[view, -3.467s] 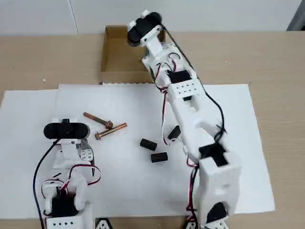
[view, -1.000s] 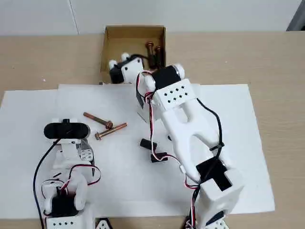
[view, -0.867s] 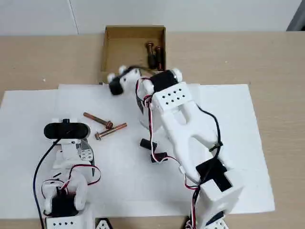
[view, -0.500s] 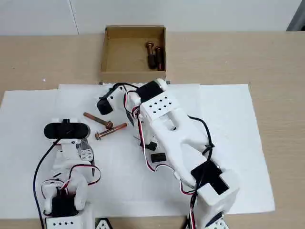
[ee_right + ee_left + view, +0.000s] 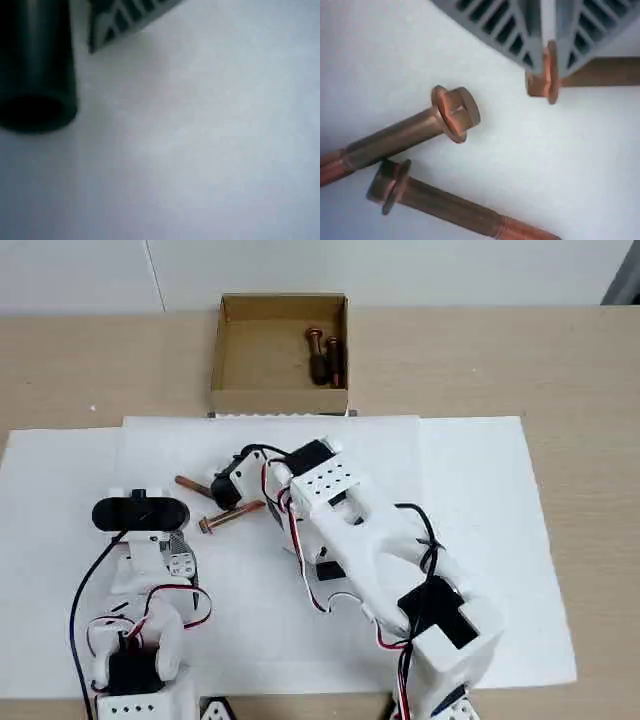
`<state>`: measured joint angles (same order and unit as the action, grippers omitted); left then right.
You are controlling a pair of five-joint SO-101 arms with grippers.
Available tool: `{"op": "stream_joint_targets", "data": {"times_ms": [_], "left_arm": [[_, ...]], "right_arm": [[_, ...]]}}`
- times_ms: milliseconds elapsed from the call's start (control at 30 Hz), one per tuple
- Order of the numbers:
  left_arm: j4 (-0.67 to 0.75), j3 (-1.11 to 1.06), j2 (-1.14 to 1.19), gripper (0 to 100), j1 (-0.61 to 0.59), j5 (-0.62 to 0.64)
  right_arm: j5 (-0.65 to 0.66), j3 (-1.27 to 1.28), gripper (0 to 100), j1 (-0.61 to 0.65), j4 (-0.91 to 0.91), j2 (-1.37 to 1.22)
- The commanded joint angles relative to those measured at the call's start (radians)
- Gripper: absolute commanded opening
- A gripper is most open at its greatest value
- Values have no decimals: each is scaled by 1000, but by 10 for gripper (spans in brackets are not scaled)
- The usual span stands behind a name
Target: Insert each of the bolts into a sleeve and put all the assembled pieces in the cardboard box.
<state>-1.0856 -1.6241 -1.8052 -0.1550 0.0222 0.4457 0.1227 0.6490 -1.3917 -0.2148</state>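
Observation:
Two copper bolts [image 5: 195,484] [image 5: 235,512] lie on the white paper, heads close together; the left wrist view shows them close up [image 5: 410,132] [image 5: 445,202]. My right wrist camera hangs over the head end of the farther bolt. My left gripper [image 5: 546,60] rests just left of the bolts, shut on a third bolt [image 5: 600,71] near its head. A black sleeve [image 5: 35,65] sits close beside my right gripper, open end toward the camera. Another sleeve [image 5: 328,568] peeks out under the right arm. The cardboard box [image 5: 278,400] holds two assembled pieces [image 5: 322,355].
The white paper sheet [image 5: 480,500] covers the wooden table [image 5: 560,360]. The right arm's body stretches diagonally across the middle of the sheet. The left arm [image 5: 140,512] sits folded at the front left. The sheet's right side is bare.
The right arm left the box, where two assembled pieces now lie, and swung back and left over the paper down to a sleeve. The left arm has stayed still.

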Motion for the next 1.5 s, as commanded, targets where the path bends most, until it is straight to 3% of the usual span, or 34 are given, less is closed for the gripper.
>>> {"op": "stream_joint_targets", "data": {"times_ms": [0, 167, 333, 500, 767, 1100, 1300, 1467], "left_arm": [[-2, 4, -9, 6, -9, -3], [-2, 4, -9, 6, -9, -3], [-2, 4, -9, 6, -9, -3], [-2, 4, -9, 6, -9, -3], [-2, 4, -9, 6, -9, -3], [-2, 4, -9, 6, -5, -3], [-2, 4, -9, 6, -5, -3], [-2, 4, -9, 6, -5, -3]], "right_arm": [[9, 17, 154, 5, 54, 47], [43, 81, 143, 5, 110, 47], [43, 114, 10, 5, 136, 47], [43, 110, 6, 2, 119, 58], [35, -121, 8, -19, -119, 59], [8, -417, 9, -150, -323, 70], [-8, -394, 2, -194, -332, 311], [-11, -230, 2, -246, -334, 521]]}}
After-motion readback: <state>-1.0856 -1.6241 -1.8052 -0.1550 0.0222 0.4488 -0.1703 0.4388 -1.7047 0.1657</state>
